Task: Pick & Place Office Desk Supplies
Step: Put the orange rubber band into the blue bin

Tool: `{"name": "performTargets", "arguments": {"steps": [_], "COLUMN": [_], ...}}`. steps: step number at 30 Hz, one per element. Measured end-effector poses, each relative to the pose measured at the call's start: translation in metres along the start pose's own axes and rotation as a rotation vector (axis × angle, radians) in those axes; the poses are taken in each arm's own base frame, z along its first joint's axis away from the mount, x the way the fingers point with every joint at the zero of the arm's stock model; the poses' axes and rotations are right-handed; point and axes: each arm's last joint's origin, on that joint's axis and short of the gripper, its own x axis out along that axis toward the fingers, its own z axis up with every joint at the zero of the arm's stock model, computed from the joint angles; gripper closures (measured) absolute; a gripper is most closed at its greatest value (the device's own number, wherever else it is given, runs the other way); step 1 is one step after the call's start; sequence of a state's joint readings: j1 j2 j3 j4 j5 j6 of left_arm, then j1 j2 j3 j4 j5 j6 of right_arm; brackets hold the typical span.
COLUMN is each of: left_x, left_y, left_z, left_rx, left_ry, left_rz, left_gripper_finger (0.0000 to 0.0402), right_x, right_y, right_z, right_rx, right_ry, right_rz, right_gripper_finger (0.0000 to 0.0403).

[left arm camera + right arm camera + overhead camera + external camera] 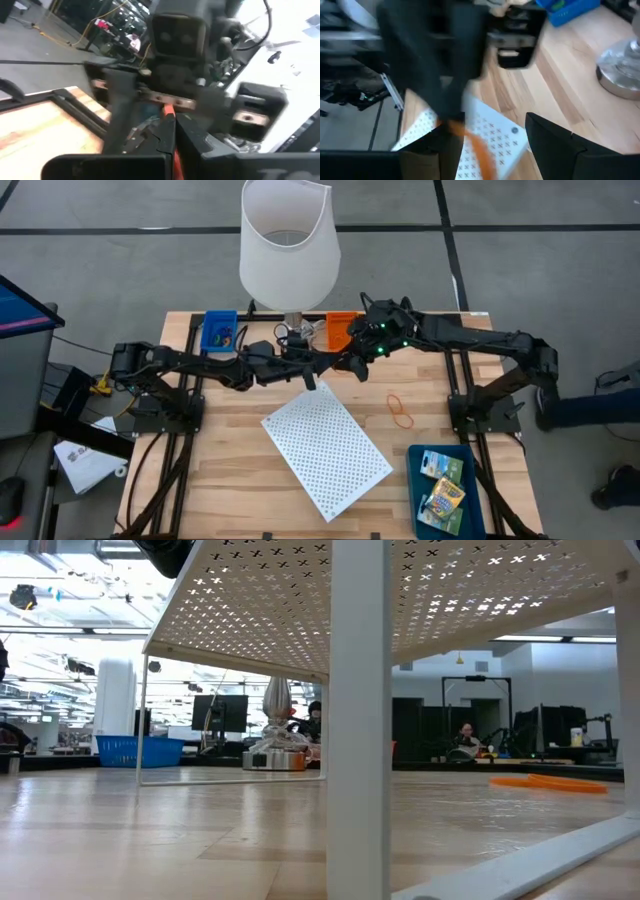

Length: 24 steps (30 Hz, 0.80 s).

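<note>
The whole table (230,480) is seen straight down from above. The perforated white shelf (326,453) is viewed level, very closely, from beneath; it is shared with the right wrist view.

We cannot make out what lies in the blue bin (219,331) at the table's far edge; its contents are too small. The orange bin (340,329) is half covered by the right gripper (352,364). Both wrist views are smeared: an orange strip (479,150) beside one finger (555,145) stays unidentifiable. The teal tray (424,502) runs off the bottom edge.
</note>
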<state>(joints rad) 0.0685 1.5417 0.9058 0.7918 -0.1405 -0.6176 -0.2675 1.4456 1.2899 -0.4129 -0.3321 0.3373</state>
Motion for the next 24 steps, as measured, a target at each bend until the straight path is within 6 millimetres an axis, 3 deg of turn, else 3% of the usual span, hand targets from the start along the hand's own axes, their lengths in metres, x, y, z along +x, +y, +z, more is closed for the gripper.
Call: {"name": "performTargets", "arguments": {"steps": [11,15,19,24], "left_x": [0.001,0.001,0.002,0.002], "left_y": [-0.009,-0.01,-0.008,-0.002], "left_z": [0.008,0.009,0.008,-0.002], "left_rx": [-0.035,-0.031,-0.027,-0.01], "left_ry": [-0.056,-0.055,-0.04,0.058], "left_rz": [-0.06,-0.063,-0.052,0.017], "left_gripper_finger": [0.0401,0.0401,0.0401,0.0396], "right_x": [0.006,0.004,0.005,0.003], "right_y": [-0.001,-0.004,-0.003,-0.001], "right_z": [-0.003,-0.002,-0.004,-0.007], "right_rx": [0.015,0.017,0.006,0.008], "right_ry": [0.019,0.015,0.031,0.058], "right_rz": [-0.017,-0.027,-0.024,-0.031], "right_gripper_finger": [0.0208,0.0268,0.0379,0.0399]}}
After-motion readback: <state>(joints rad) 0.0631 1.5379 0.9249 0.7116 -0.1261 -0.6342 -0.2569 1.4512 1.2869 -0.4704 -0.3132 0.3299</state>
